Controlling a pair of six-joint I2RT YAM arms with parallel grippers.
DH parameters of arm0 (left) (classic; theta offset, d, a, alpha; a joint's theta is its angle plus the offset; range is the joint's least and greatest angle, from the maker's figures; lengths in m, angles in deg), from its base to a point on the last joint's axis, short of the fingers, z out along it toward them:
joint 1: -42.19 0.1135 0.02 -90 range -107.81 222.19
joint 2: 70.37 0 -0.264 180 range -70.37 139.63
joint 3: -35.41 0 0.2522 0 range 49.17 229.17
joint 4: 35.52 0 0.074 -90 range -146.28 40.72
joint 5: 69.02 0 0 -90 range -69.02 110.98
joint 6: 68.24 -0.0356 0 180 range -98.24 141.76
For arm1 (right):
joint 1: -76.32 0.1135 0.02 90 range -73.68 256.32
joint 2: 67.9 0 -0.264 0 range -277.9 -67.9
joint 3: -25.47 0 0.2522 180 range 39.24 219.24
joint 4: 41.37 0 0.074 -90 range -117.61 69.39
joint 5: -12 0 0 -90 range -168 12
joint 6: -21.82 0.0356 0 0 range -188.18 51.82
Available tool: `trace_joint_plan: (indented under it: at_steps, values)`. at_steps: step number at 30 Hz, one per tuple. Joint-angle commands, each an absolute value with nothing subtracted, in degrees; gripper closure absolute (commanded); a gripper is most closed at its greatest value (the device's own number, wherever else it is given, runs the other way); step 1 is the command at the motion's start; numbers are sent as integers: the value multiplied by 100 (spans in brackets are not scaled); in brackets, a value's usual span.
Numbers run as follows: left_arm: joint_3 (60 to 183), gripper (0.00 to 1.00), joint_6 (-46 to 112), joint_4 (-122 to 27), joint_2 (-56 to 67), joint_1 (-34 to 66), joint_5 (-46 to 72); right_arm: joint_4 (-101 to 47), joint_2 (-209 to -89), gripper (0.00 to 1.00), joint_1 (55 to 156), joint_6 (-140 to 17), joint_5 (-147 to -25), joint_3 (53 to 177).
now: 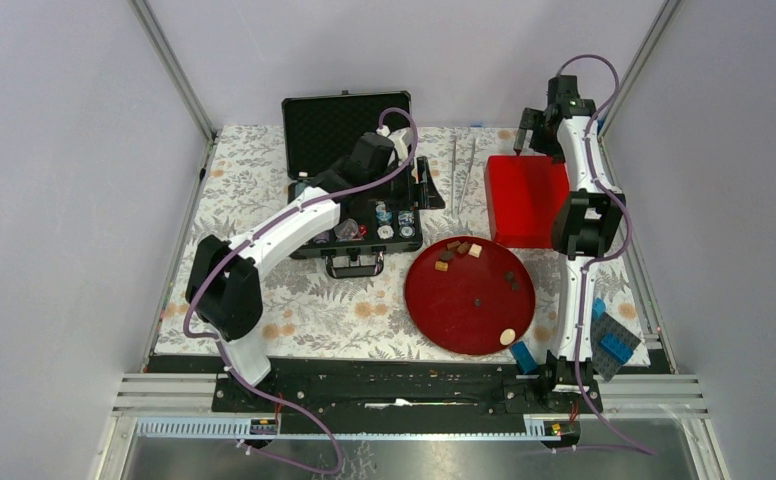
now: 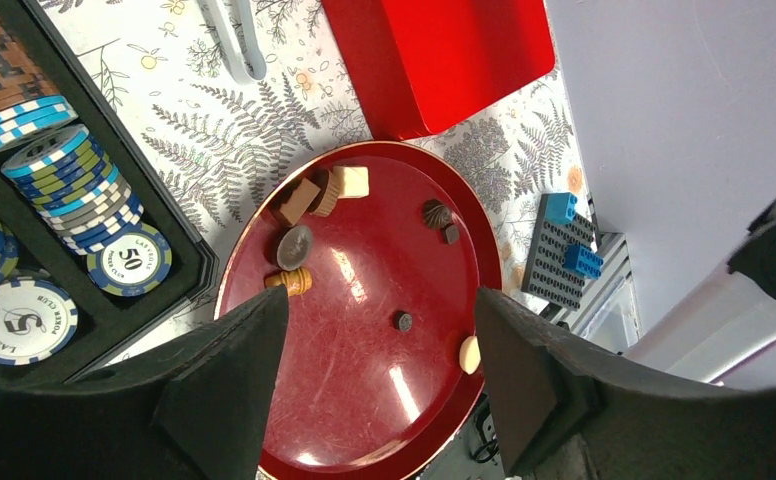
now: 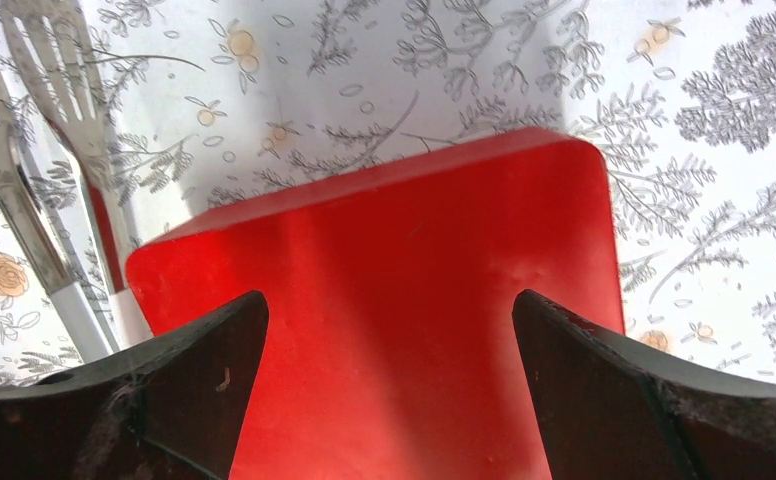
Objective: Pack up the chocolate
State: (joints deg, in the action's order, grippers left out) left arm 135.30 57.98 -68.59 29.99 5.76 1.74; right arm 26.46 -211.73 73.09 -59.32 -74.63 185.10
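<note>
Left gripper (image 2: 381,300) is hovering at the right edge of the open poker chip case (image 1: 329,125), jaws apart with nothing between them. Its camera is looking down on the round red plate (image 1: 464,322). Right gripper (image 3: 389,300) is hanging over the far edge of the red box (image 1: 524,200), jaws likewise apart and empty. The chocolate (image 1: 458,251) is lying loose on the plate, with a cluster of brown, tan and cream pieces at the far rim. A few dark bits are sitting toward the right and centre, and one cream piece (image 1: 507,337) at the near rim. Two forks (image 3: 82,160) are lying just left of the box. Blue toy bricks (image 1: 614,340) are sitting at the near right.
</note>
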Motion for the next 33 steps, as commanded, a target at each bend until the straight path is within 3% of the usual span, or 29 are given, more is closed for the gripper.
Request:
trace_joint_plan:
  at_steps: [1, 11, 23, 33]
  values:
    - [13496, 29, 5715, -6603, 2567, 554, 118, 2312, -20185, 1, 7081, -5821, -7505, 17982]
    - [13332, 28, 5609, -6731, 2076, 545, 477, 2291, -20677, 0, 7014, -5881, -7661, 16769]
    - [13262, 26, 5563, -6912, 1664, 545, 818, 1465, -18716, 0, 7034, -5913, -7255, 16018]
    - [13052, 24, 5455, -7166, 1123, 546, 1250, 725, -18984, 0, 7034, -5881, -7258, 14080]
